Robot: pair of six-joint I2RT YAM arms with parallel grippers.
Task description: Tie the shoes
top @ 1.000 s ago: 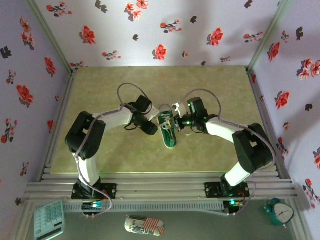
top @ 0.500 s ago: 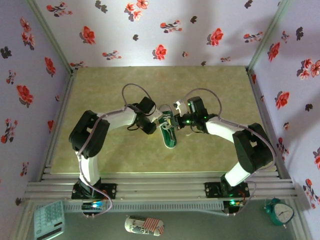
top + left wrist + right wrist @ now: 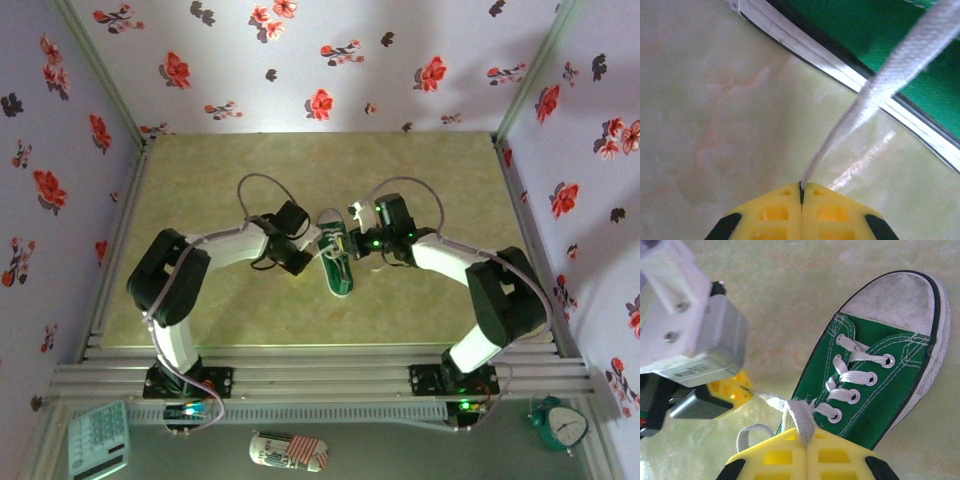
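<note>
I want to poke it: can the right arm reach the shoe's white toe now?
Probably: the toe lies bare and close, but the right fingers are shut on a lace.

Green sneaker (image 3: 887, 385), white laces (image 3: 857, 378) and toe cap (image 3: 890, 297); pale marbled table (image 3: 220, 190); lilac walls (image 3: 400, 30) with red flowers.

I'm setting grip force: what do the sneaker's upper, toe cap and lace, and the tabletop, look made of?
Upper: green canvas, matte; weave and white stitching show.
Toe cap: probably rubber, matte white, scuffed grey.
Lace: flat woven textile, fibre unclear; ribbed weave visible.
Tabletop: smooth, glossy, marble-patterned, perhaps laminate; it reflects a light streak.
</note>
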